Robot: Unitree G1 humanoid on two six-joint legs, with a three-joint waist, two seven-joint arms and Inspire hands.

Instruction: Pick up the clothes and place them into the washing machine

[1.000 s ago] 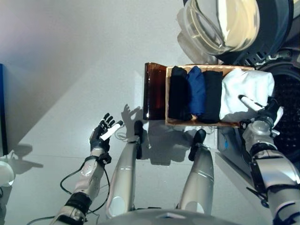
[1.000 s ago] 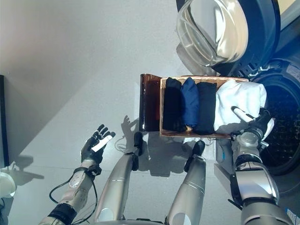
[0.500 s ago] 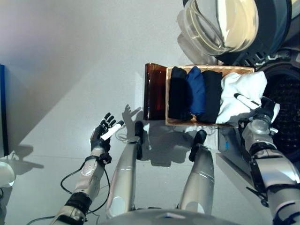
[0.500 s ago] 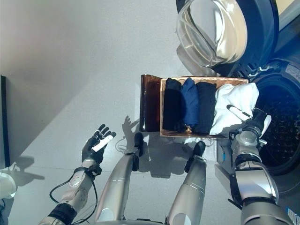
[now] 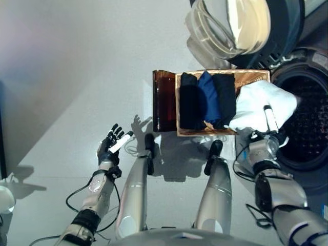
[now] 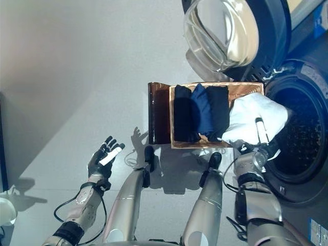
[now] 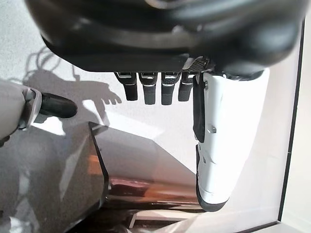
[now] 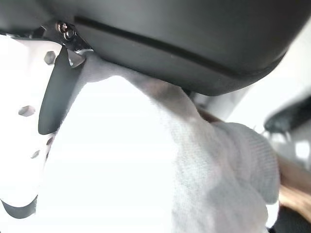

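Your right hand (image 6: pixel 254 154) grips the soft white garment (image 6: pixel 253 123) at the wicker basket's (image 6: pixel 246 88) edge beside the round drum opening (image 6: pixel 300 136); your left hand (image 6: pixel 101 160) hangs open.

No text, number or sign can be read anywhere; a small label beside the washing machine (image 6: pixel 287 107) is illegible.

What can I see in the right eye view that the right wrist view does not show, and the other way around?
Of the two, only the right eye view shows the whole scene: the basket with dark and blue folded clothes, the washing machine drum with its open door, and the idle, open left robot hand.

Only the right wrist view shows, from very close, the thumb pressed against the cloth.

Both show the white garment held by the right robot hand.
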